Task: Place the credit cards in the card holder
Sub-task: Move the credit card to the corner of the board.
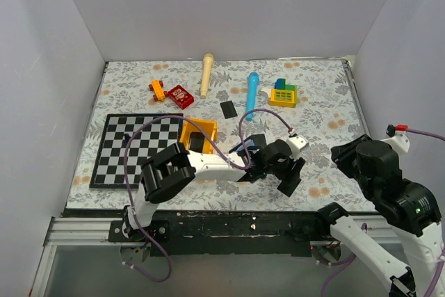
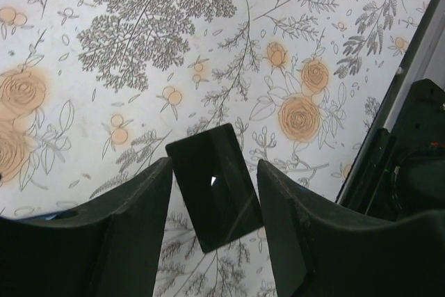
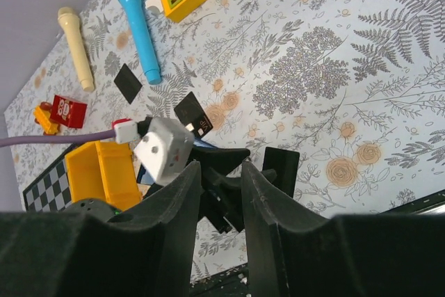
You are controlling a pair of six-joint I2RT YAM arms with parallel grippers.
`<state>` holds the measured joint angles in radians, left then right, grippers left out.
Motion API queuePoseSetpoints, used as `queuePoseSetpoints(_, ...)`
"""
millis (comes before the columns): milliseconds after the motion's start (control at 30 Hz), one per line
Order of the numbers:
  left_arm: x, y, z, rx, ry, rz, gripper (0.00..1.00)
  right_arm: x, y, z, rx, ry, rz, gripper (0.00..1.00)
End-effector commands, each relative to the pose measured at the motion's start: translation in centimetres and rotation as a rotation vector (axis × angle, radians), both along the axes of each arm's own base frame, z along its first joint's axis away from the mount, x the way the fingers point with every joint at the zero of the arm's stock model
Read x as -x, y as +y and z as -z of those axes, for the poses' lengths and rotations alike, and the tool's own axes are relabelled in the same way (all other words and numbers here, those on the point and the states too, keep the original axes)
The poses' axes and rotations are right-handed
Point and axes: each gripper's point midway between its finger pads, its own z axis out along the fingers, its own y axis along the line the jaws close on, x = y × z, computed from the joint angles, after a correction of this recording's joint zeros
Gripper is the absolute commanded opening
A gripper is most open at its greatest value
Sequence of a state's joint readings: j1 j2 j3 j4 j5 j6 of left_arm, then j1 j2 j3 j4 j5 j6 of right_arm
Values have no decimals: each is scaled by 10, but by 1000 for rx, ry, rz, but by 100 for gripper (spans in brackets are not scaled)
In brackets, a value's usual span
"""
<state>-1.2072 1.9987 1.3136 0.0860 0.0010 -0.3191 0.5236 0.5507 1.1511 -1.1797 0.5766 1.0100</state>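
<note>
While straddling the credit card (image 2: 215, 196), flat on the floral tablecloth (image 2: 139, 46), with left gripper (image 2: 214, 163) parted and empty, could skid so thin an edge instead of lifting it. Could also bump the card holder (image 1: 257, 142), half hidden behind the left arm (image 1: 208, 165), or clip the right gripper (image 3: 221, 166), likewise parted and empty, nearby. Second credit card (image 1: 228, 109) well apart, beside the blue toy microphone (image 1: 252, 92). Plain grey walls (image 1: 229, 5) all round.

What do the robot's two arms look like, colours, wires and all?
The left arm and right arm have white links and bulky black joints. Each ends in blocky black fingers. Purple cables loop off both, with a red plug on the right one.
</note>
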Motion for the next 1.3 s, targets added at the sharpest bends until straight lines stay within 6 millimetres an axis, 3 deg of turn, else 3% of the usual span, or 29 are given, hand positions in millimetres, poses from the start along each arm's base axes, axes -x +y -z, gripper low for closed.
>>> queuePoseSetpoints(0, -7, -22, -12, -14, -85, -3, 52, 7, -7, -15, 4, -64, -11, 38)
queuePoseSetpoints(267, -18, -44, 13, -111, -172, -22, 53, 8, -8, -16, 11, -75, -23, 39)
queuePoseSetpoints(500, -28, -46, 34, -183, -242, -13, 53, 8, -8, -11, 22, -71, -28, 39)
queuePoseSetpoints(667, -30, -36, 54, -255, -259, -3, 52, 8, -9, -8, 33, -66, -26, 39)
queuePoseSetpoints(800, -20, -23, 67, -293, -244, 20, 52, 8, -10, -7, 39, -66, -24, 39)
queuePoseSetpoints(1067, 15, 12, 91, -361, -190, 54, 51, 6, -10, -2, 49, -57, -21, 39)
queuePoseSetpoints(1267, 37, 35, 97, -389, -157, 72, 50, 4, -8, 1, 56, -50, -27, 39)
